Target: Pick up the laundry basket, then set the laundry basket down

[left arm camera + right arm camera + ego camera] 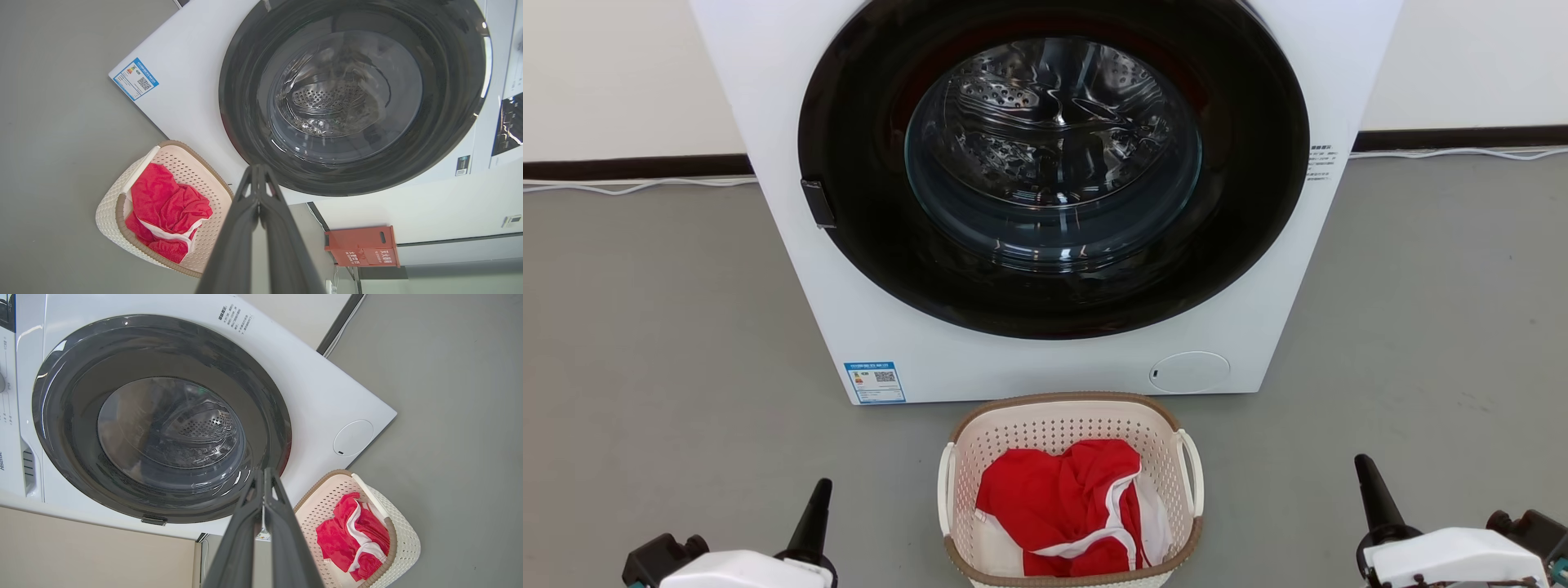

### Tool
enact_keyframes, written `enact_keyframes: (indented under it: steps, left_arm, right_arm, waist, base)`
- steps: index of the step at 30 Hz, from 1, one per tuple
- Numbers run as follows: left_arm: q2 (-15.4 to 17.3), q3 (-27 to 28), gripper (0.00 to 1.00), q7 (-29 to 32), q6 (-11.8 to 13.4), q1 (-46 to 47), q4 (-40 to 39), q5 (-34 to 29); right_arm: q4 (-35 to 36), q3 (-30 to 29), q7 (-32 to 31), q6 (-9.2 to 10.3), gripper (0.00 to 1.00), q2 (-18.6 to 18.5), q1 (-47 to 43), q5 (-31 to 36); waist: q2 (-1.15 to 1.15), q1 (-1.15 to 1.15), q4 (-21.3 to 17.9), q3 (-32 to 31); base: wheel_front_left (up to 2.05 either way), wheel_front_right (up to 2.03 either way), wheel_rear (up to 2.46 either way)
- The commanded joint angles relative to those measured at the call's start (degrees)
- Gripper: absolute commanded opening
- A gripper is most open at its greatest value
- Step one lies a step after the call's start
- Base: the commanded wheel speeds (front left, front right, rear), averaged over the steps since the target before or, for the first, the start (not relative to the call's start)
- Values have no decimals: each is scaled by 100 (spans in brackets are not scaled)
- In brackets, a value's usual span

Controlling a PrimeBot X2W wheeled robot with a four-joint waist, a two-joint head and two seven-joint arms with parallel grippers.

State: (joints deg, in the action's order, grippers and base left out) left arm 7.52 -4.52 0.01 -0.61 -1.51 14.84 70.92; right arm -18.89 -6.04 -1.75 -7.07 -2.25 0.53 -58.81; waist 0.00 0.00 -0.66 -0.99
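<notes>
The laundry basket (1045, 425) is a small cream perforated basket with a brown rim and white loop side handles. It stands on the grey floor just in front of the washing machine, with a red and white garment (1062, 506) inside. My left gripper (818, 490) is shut and empty, low at the basket's left, well apart from it. On the other side my right gripper (1365, 469) is also shut and empty, clear of the basket. The basket (110, 220) shows left of the left gripper (258, 169) in the left wrist view. It (402, 539) lies right of the right gripper (264, 473) in the right wrist view.
A white front-loading washing machine (866, 310) with a closed dark round door (1054, 163) stands right behind the basket. Grey floor (654, 343) spreads to both sides, with white cables (629, 186) along the wall. A red box (361, 245) stands by the wall.
</notes>
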Motion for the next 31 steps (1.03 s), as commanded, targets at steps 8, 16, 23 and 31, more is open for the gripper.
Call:
enact_keyframes:
  steps: [8, 16, 23, 31]
  left_arm:
    - [-54, 355, 0, 142, -186, 446, -117, 468]
    - [-133, 502, 0, 240, -285, 510, -109, 795]
    - [-212, 648, 0, 339, -384, 574, -101, 1123]
    - [-303, 816, 0, 453, -497, 647, -92, 1498]
  right_arm:
    - [254, 35, -124, -30, 0, -52, 362, -730]
    - [300, 19, -193, -33, 0, -54, 402, -1244]
    - [346, 3, -261, -35, 0, -56, 442, -1758]
    - [399, -15, -340, -37, 0, -59, 488, -2347]
  waist:
    - [0, 0, 13, 23]
    - [0, 0, 23, 41]
    - [0, 0, 34, 60]
    - [0, 0, 46, 81]
  base:
    - [0, 0, 0]
    - [0, 0, 0]
    - [0, 0, 0]
    - [0, 0, 0]
